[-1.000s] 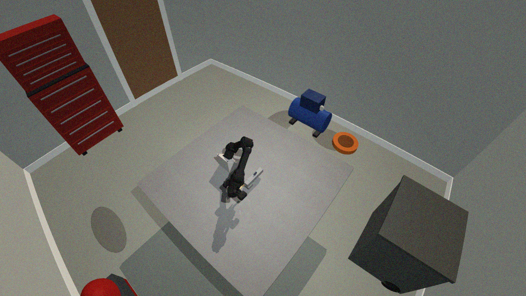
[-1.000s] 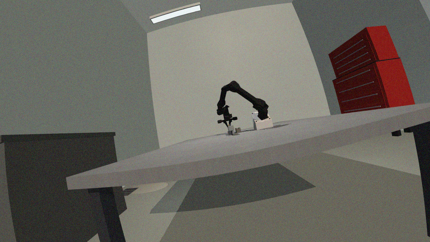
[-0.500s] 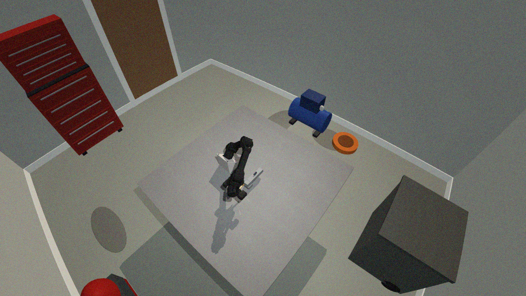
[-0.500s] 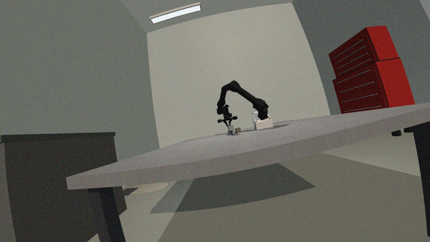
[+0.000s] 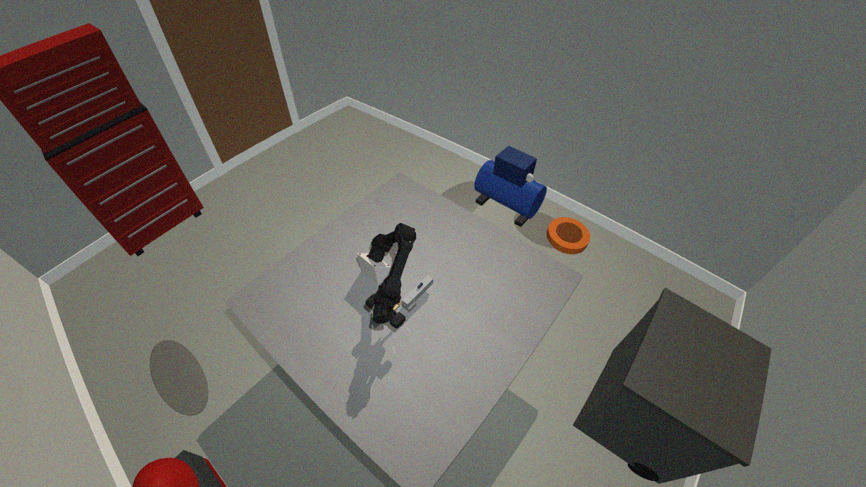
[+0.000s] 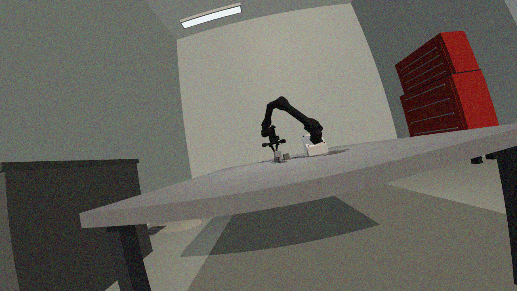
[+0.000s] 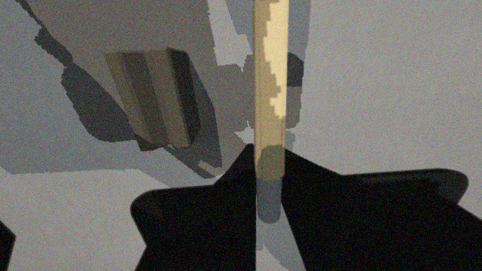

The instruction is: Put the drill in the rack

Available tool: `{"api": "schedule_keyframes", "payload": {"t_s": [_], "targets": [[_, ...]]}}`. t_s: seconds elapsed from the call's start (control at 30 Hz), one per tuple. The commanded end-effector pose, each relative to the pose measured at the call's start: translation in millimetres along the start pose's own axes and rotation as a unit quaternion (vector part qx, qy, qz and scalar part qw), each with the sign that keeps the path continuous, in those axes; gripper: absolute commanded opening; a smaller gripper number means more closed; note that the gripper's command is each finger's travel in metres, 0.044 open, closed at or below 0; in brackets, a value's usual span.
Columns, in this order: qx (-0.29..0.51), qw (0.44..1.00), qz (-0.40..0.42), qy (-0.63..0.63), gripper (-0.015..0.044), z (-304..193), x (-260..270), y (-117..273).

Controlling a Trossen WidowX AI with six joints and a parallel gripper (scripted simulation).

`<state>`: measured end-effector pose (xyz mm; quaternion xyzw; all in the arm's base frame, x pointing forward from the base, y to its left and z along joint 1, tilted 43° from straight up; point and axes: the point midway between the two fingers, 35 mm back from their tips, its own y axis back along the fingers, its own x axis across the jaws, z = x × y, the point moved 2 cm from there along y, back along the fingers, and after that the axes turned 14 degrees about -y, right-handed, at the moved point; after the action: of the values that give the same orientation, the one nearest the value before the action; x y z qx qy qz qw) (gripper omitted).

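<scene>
My gripper point(image 5: 394, 309) point(image 6: 275, 148) point(image 7: 260, 148) is shut on the tan, bar-like drill point(image 5: 397, 307) point(image 7: 269, 132), low over the table. In the wrist view the drill runs from between the fingertips out of the top of the frame, with a rounded grey end below. A long pale holder point(image 5: 421, 289) point(image 6: 277, 154) lies beside the gripper, with a small dark blue part on top that may be the key. Whether the drill's far end is still inside the holder cannot be told. The grooved brown-grey rack point(image 6: 286, 156) point(image 7: 154, 98) stands left of the drill in the wrist view.
The arm's pale base point(image 5: 370, 261) point(image 6: 316, 148) stands on the grey table point(image 5: 484, 302) point(image 6: 217, 184), near the holder and the rack. A red tool cabinet point(image 5: 121, 145) point(image 6: 473, 93), a blue compressor point(image 5: 511, 187), an orange ring point(image 5: 553, 233) and a dark cabinet point(image 5: 696, 369) point(image 6: 72, 217) stand away from the table.
</scene>
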<state>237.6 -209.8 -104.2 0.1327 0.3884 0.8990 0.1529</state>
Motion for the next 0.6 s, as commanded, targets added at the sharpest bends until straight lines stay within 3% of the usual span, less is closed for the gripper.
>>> {"api": "schedule_keyframes", "payload": {"t_s": [0.0,0.57], "targets": [[0.001,1.0,-0.001,-0.001,0.0,-4.1,7.8,0.4],[0.002,1.0,0.0,-0.001,0.0,-14.5,31.7,-0.5]]}}
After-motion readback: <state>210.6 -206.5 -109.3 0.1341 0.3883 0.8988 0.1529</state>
